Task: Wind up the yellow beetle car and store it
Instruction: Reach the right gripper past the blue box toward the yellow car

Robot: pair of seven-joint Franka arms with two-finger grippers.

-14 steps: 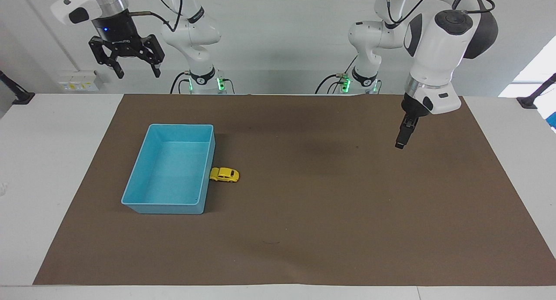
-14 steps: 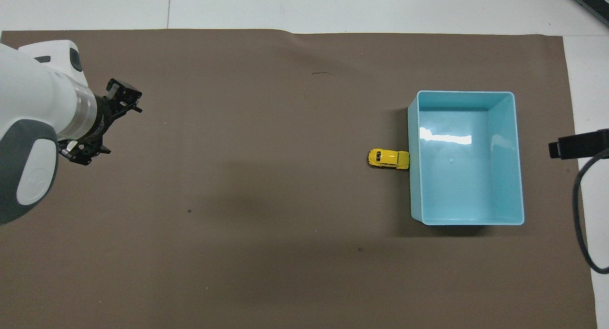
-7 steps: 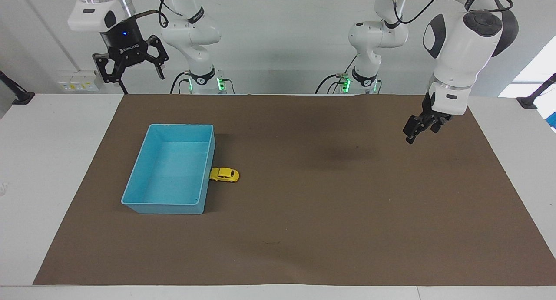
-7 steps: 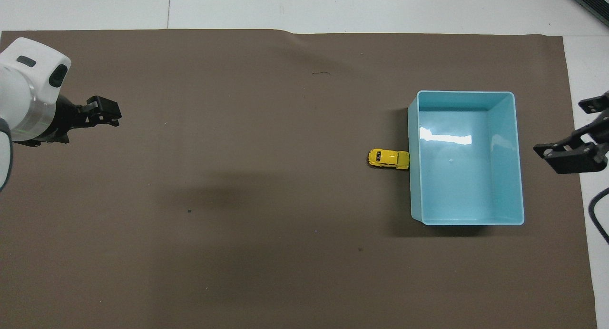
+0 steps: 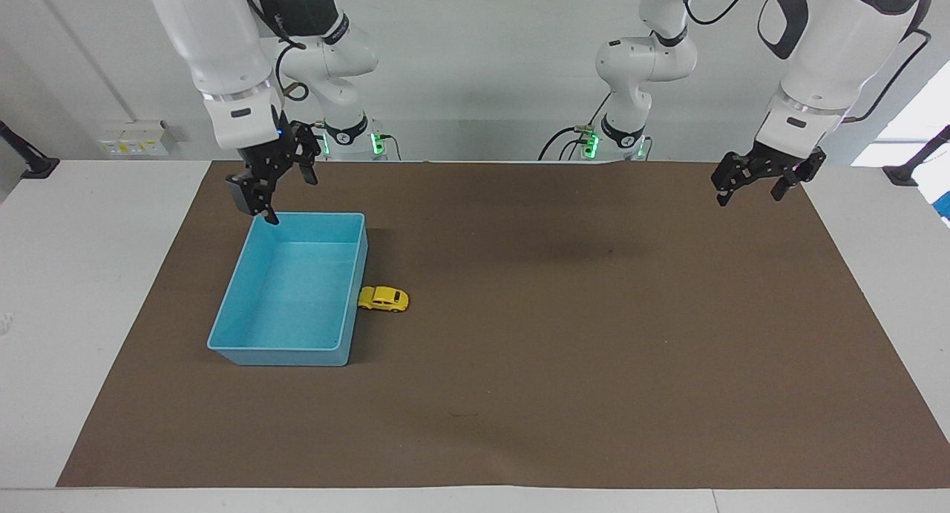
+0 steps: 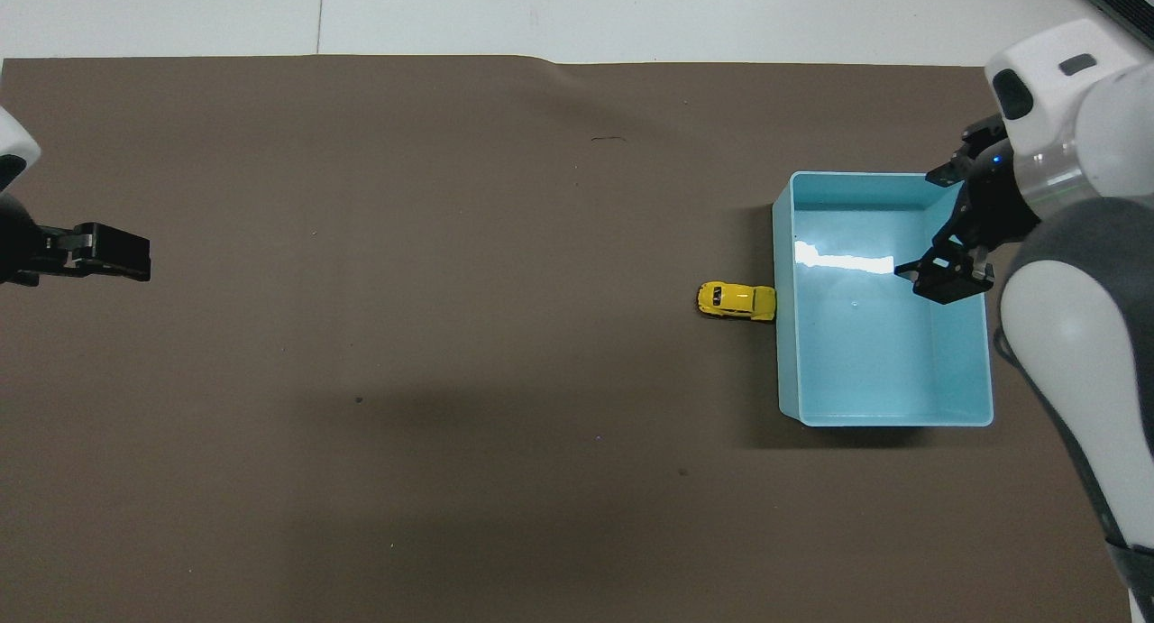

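Note:
The yellow beetle car (image 5: 384, 298) (image 6: 737, 301) stands on the brown mat, one end touching the outer wall of the blue bin (image 5: 282, 357) (image 6: 783, 352) on the side toward the left arm's end of the table. My right gripper (image 5: 291, 199) (image 6: 942, 235) hangs open high over the bin, with nothing in it. It is well clear of the car. My left gripper (image 5: 748, 197) (image 6: 126, 253) hovers open and empty over the mat's edge at the left arm's end.
The brown mat (image 5: 564, 364) covers most of the white table. The blue bin holds nothing. A wide stretch of bare mat separates the car from the left gripper.
The right arm has swung down from higher up to well above the bin. The left gripper has risen and drawn back toward its end of the table. Car and bin have not moved.

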